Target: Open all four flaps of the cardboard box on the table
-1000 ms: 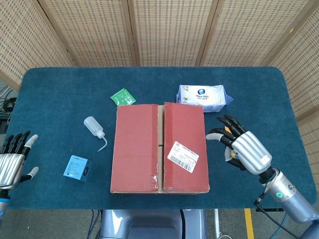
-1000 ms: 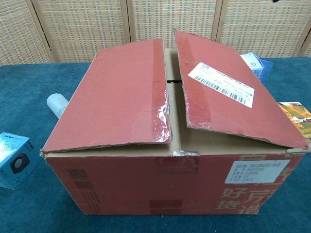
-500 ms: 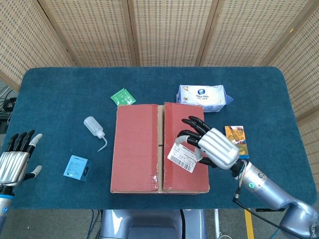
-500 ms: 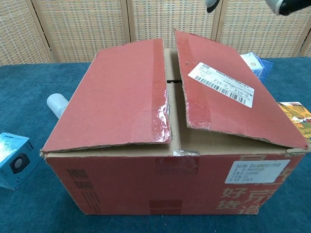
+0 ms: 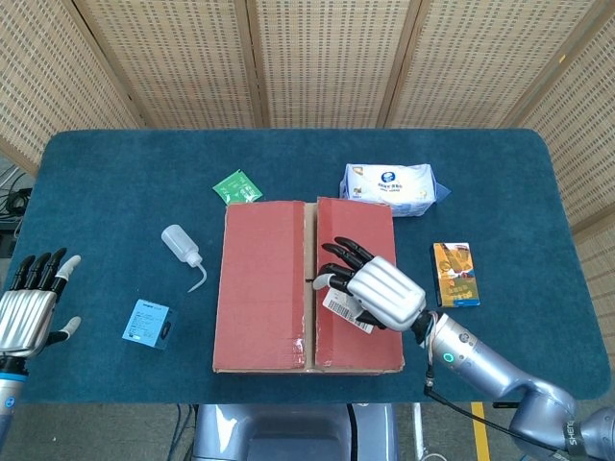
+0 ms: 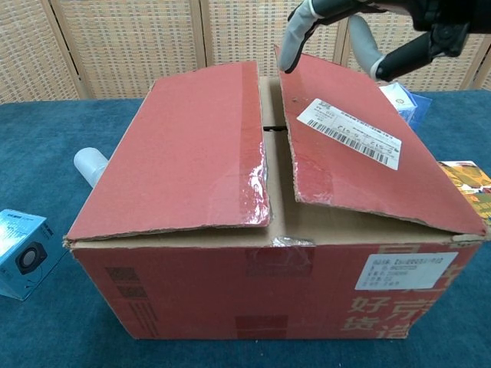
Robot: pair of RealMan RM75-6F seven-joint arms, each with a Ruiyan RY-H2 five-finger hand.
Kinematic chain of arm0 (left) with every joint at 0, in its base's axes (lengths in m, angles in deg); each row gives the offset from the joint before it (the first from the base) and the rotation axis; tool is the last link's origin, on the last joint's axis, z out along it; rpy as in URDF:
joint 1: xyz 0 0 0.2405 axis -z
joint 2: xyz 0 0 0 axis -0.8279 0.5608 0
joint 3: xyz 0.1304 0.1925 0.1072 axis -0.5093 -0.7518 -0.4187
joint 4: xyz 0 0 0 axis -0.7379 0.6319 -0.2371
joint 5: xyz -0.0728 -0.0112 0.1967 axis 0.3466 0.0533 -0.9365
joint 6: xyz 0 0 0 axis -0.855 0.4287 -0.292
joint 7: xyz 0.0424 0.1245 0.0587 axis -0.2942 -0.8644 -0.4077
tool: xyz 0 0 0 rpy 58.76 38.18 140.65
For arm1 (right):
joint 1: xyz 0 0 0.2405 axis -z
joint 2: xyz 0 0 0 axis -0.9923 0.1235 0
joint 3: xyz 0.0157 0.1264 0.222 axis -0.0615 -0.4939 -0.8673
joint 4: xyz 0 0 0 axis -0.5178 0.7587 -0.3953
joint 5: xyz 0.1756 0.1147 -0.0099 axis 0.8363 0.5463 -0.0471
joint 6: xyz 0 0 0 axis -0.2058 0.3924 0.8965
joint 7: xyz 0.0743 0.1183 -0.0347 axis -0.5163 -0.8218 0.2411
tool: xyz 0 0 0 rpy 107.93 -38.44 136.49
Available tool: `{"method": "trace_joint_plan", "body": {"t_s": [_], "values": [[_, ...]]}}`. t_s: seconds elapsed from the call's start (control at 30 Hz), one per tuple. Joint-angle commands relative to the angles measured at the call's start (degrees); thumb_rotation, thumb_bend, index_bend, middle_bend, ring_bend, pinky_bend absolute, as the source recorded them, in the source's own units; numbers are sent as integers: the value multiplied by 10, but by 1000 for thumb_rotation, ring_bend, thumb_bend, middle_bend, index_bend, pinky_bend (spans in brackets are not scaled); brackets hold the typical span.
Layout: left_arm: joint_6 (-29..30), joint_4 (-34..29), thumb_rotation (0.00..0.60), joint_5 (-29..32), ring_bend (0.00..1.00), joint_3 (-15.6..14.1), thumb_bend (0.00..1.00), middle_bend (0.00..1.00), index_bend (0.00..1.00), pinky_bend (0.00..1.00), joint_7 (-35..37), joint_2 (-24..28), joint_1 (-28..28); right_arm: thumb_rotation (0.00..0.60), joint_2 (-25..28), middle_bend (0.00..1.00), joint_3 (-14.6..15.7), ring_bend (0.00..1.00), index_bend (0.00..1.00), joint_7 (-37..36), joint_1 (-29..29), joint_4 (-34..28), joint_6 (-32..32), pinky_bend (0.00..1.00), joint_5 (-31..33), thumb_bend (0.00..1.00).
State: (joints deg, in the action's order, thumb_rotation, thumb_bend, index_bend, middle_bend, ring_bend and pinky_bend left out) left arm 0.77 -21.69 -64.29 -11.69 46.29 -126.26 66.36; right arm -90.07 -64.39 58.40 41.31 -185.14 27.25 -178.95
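A red-brown cardboard box point(image 5: 307, 283) point(image 6: 268, 230) stands in the middle of the blue table, both top flaps down, the right one point(image 6: 360, 146) slightly raised. My right hand point(image 5: 370, 288) point(image 6: 360, 31) hovers over the right flap near the centre seam, fingers partly curled, one fingertip point(image 6: 290, 54) at the flap's inner edge; whether it touches is unclear. It holds nothing. My left hand point(image 5: 29, 307) stays open at the table's left edge, far from the box.
A squeeze bottle point(image 5: 183, 250) and a small blue box point(image 5: 147, 324) lie left of the carton. A green packet point(image 5: 236, 186) and a wipes pack point(image 5: 389, 187) sit behind it. An orange packet point(image 5: 455, 274) lies to its right.
My right hand has moved left from beside the box to above the right flap, reaching the centre seam. The left hand has barely moved.
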Motion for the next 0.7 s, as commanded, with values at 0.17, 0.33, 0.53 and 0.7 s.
{"method": "trace_joint_plan", "body": {"t_s": [0.17, 0.33, 0.53, 0.7], "values": [[-3, 0, 600, 6, 6, 0, 262, 25, 73, 0, -1, -2, 2, 600, -16, 299, 1, 21, 303, 27, -10, 1, -7, 0, 19, 1000], [-4, 2, 600, 10, 6, -1, 263, 25, 73, 0, 0, -2, 3, 600, -29, 299, 0, 21, 303, 52, -19, 4, -13, 0, 35, 1000], [-8, 4, 600, 17, 6, -2, 263, 25, 73, 0, 0, -2, 4, 600, -40, 297, 1, 21, 303, 77, -27, 5, -17, 0, 52, 1000], [-11, 4, 600, 22, 6, -3, 263, 25, 73, 0, 1, -3, 5, 600, -49, 295, 2, 21, 303, 106, -36, 7, -26, 0, 67, 1000]]}}
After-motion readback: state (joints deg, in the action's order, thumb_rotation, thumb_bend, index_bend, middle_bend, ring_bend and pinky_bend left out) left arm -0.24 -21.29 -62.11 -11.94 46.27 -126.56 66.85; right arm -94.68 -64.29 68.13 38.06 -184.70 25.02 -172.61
